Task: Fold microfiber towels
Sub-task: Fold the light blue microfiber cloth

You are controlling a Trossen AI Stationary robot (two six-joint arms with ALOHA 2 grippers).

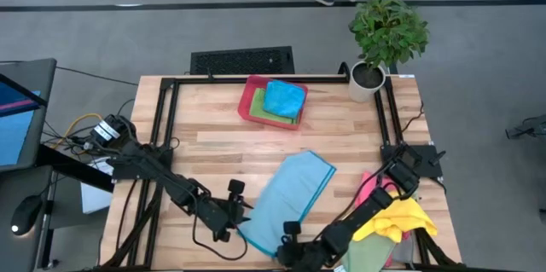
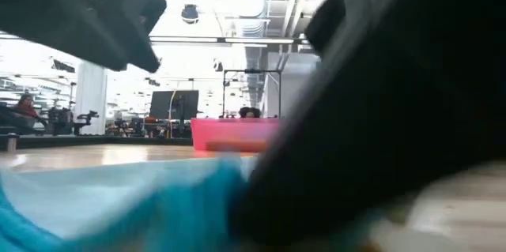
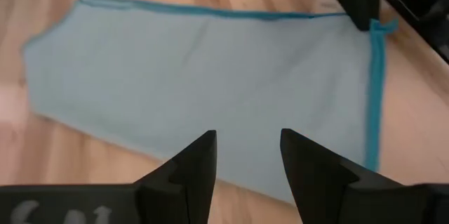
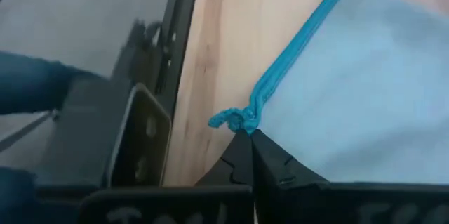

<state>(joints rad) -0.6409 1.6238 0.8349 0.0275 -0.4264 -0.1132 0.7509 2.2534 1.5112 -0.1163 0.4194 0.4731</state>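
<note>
A light blue microfiber towel (image 1: 294,191) lies spread on the wooden table, slanting from the near middle toward the right. My left gripper (image 3: 245,147) stands open over the towel's near-left edge (image 3: 210,161), with cloth showing through the gap between its fingers. My right gripper (image 4: 249,136) is shut on the towel's near corner; in the high view it sits at the table's near edge (image 1: 288,236). More towels, blue on green (image 1: 283,100), lie folded in the red tray (image 1: 249,106). My right gripper pinches the towel's near corner (image 4: 235,120) between its two fingers, right at the bunched dark blue hem. The fingers slant down from the table's right. The rest of the towel (image 4: 351,76) lies flat on the table.
A loose heap of yellow, pink and green towels (image 1: 394,221) lies at the near right beside my right arm. A potted plant (image 1: 386,37) stands at the far right corner. Black frame rails (image 1: 171,127) run along the table's sides. Bare wood lies between tray and towel.
</note>
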